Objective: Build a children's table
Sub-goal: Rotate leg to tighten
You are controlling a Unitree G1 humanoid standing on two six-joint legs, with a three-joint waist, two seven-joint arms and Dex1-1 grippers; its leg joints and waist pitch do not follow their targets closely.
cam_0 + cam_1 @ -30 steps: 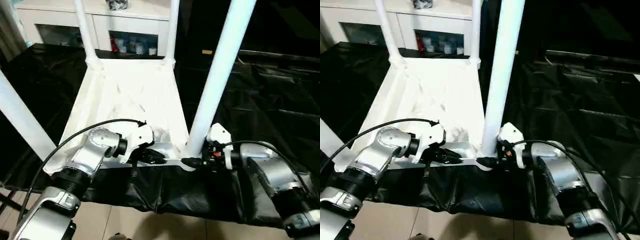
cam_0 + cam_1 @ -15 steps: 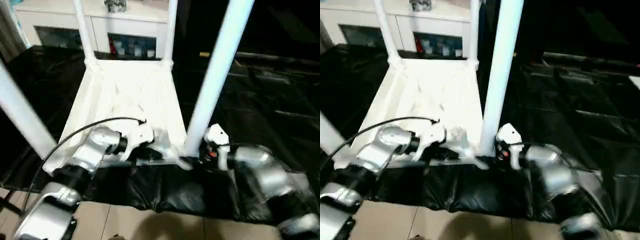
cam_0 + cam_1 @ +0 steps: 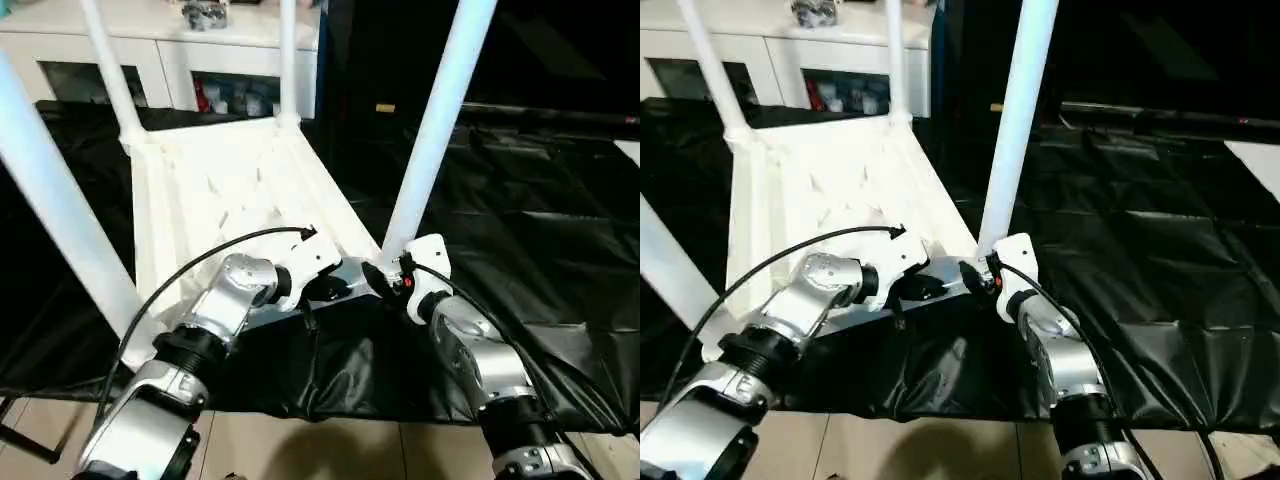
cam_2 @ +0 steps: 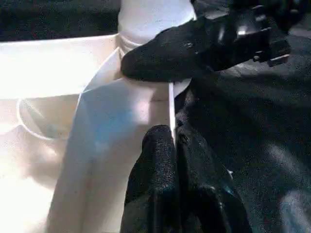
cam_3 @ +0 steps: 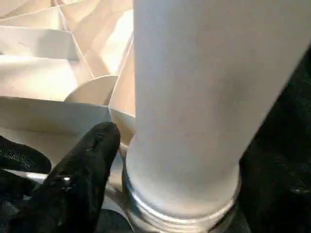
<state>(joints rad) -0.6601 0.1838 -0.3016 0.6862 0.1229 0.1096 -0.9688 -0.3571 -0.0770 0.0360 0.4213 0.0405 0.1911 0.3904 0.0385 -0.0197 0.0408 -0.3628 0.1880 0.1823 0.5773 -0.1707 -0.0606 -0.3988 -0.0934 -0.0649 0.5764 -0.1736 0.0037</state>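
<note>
Table [image 3: 215, 185] is lying upside down, legs pointing up. Left gripper [image 4: 171, 145] is pinching the rim, fingers clamped together. Right gripper [image 3: 385, 280] is touching the nearest leg [image 3: 432, 125] base; finger spread can't be told.

a home room: white glass-door cabinet [image 3: 180, 70], tiled floor [image 3: 300, 450].

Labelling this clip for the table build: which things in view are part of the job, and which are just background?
Job: upside-down table top, its four legs, e.g. the near right leg, left tool, right tool.

Background: black sheeting, white glass-door cabinet.
</note>
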